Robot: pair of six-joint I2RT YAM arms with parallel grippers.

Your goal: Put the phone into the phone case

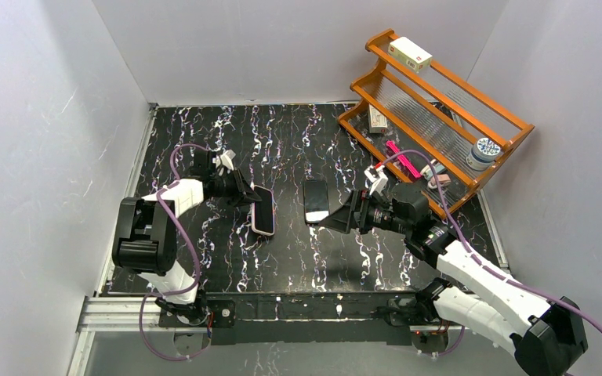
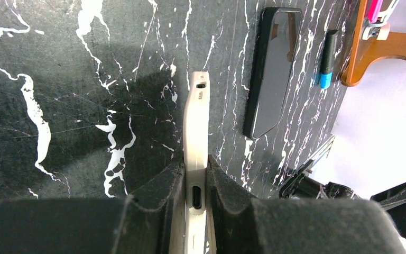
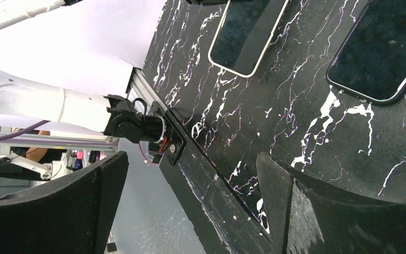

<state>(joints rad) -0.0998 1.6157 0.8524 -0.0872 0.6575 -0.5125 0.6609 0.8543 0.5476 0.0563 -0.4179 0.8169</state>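
The cream phone case point(image 1: 263, 211) is at the left centre of the table. My left gripper point(image 1: 249, 196) is shut on its far end. In the left wrist view the case point(image 2: 196, 121) is edge-on between the fingers of the left gripper point(image 2: 194, 170), port cutout showing. The black phone point(image 1: 316, 200) lies flat, screen up, just right of the case; it also shows in the left wrist view point(image 2: 272, 69) and the right wrist view point(image 3: 386, 47). My right gripper point(image 1: 335, 218) is open and empty, hovering by the phone's near right side, and also shows open in its own view point(image 3: 190, 201). The case shows at the top of the right wrist view point(image 3: 246, 37).
An orange wooden rack point(image 1: 439, 117) stands at the back right with small boxes, a jar point(image 1: 484, 150) and pink items. A blue-tipped marker point(image 2: 326, 58) lies by the rack's foot. White walls close the table on three sides. The table's front edge point(image 3: 201, 174) runs by the arm bases.
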